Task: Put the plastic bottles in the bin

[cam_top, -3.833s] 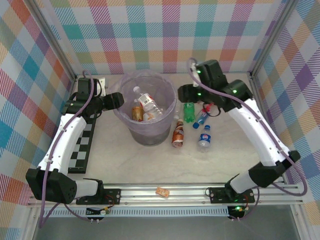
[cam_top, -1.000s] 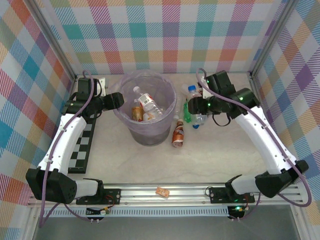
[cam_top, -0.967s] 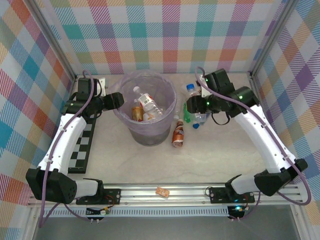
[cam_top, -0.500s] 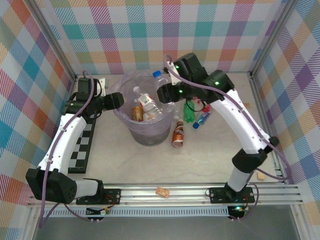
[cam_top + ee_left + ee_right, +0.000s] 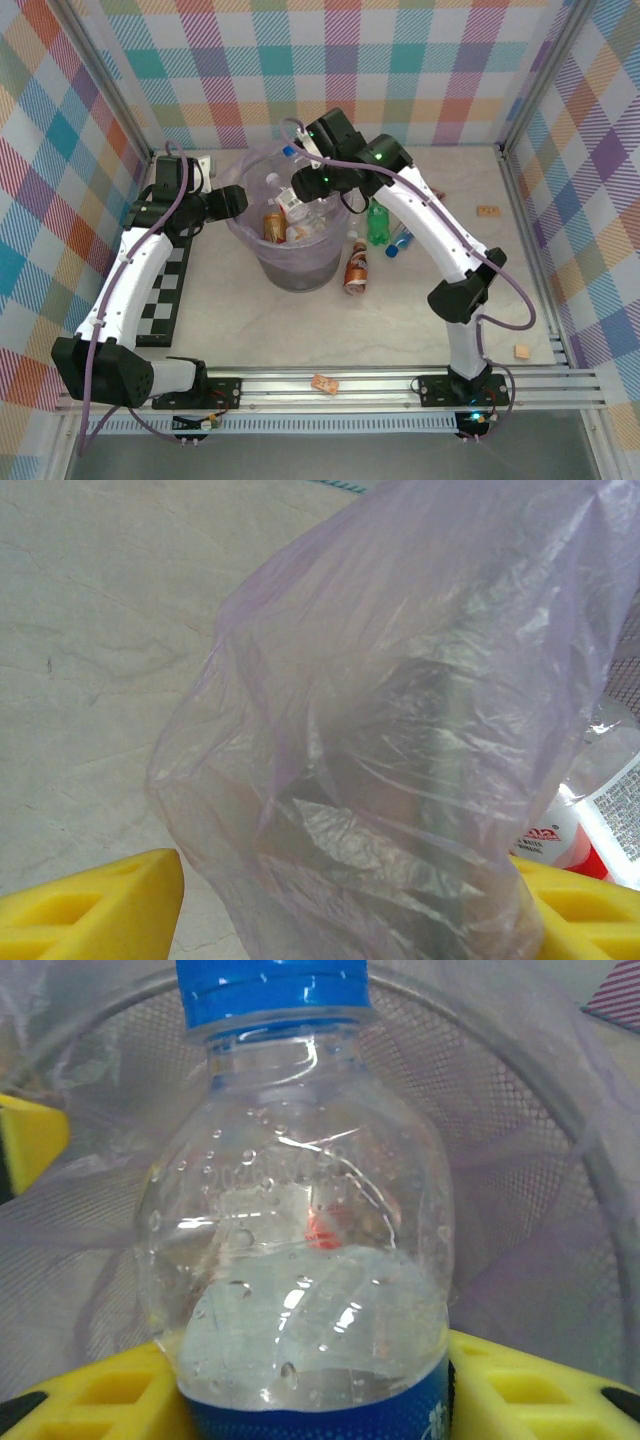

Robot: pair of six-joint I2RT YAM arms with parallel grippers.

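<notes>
Reaching leftward over the bin (image 5: 300,272), pinching a blue-capped bottle (image 5: 300,1240) in the right gripper (image 5: 300,172); a second ago, right of it. Straddling its rim with the left gripper (image 5: 232,200).

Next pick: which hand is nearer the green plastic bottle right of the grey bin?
Right. The right hand, gripping a clear blue-capped bottle, is over the grey bin, left of the green plastic bottle; the left hand is at the bin's left rim.
</notes>
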